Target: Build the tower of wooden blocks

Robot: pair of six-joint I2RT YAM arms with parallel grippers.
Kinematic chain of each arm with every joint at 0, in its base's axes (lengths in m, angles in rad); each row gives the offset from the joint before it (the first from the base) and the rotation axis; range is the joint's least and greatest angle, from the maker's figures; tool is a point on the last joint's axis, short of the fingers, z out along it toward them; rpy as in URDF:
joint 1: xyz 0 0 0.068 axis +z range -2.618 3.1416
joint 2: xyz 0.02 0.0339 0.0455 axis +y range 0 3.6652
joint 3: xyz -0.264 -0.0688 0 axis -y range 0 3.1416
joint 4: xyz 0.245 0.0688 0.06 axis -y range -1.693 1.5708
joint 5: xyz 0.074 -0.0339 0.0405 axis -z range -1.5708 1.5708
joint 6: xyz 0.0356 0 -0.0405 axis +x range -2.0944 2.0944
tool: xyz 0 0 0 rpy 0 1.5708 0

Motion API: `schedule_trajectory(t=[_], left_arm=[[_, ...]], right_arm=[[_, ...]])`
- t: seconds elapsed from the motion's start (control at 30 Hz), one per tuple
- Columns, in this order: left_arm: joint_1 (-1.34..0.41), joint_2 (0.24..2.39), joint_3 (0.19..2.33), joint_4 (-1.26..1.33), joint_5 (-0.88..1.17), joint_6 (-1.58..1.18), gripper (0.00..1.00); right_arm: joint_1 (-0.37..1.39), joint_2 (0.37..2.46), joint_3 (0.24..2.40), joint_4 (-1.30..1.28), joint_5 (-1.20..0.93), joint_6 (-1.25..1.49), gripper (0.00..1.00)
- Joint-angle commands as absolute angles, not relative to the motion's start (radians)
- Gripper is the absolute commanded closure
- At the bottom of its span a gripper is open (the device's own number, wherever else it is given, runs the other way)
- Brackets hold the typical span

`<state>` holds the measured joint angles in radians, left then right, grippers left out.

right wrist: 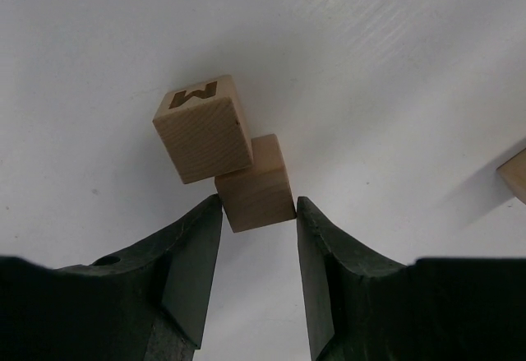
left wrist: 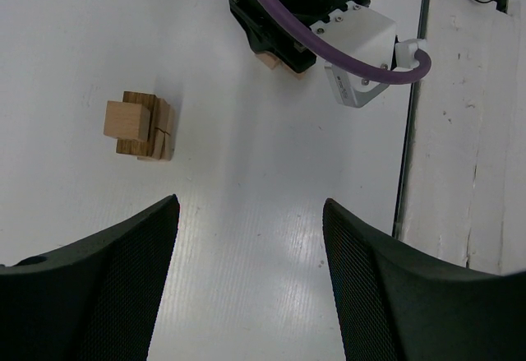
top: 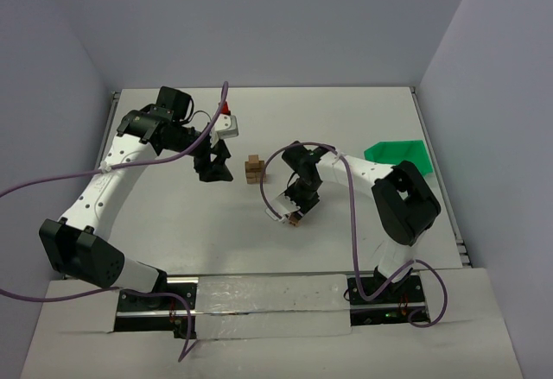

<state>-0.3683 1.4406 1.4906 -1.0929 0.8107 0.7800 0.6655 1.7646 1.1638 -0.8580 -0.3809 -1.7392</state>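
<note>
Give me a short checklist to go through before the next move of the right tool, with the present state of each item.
1. Plain block lies between the jaws of the right tool: ok.
2. Grip on it is firm: cannot tell; the jaws stand right at its sides, but real pressure does not show.
3. Plain block is free of the M block: not ok; the two meet at a corner, so a lift may disturb it.
4. Left tool is open, empty and apart from the tower: ok.
5. Table between the right tool and the tower looks bare from above: ok.
</note>
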Motion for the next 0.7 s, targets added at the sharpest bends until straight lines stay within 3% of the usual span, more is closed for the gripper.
schedule_trajectory(t=[0.0, 0.3, 0.43, 0.67], left_arm=[[-0.367, 1.44, 1.5, -1.053, 0.823, 0.776, 0.23], [-0.367, 1.433, 1.489, -1.046, 0.817, 0.775, 0.23], [-0.366, 1.419, 1.479, -1.036, 0.815, 0.763, 0.24], [-0.273, 1.404, 1.465, -1.002, 0.909, 0.681, 0.22]], right_arm=[[0.674, 1.772, 1.154, -0.851, -0.382, -1.755, 0.52], [0.683, 1.759, 1.158, -0.856, -0.4, -1.722, 0.62], [0.684, 1.742, 1.194, -0.856, -0.443, -1.602, 0.73], [0.669, 1.745, 1.417, -0.932, -0.499, -1.28, 0.79]])
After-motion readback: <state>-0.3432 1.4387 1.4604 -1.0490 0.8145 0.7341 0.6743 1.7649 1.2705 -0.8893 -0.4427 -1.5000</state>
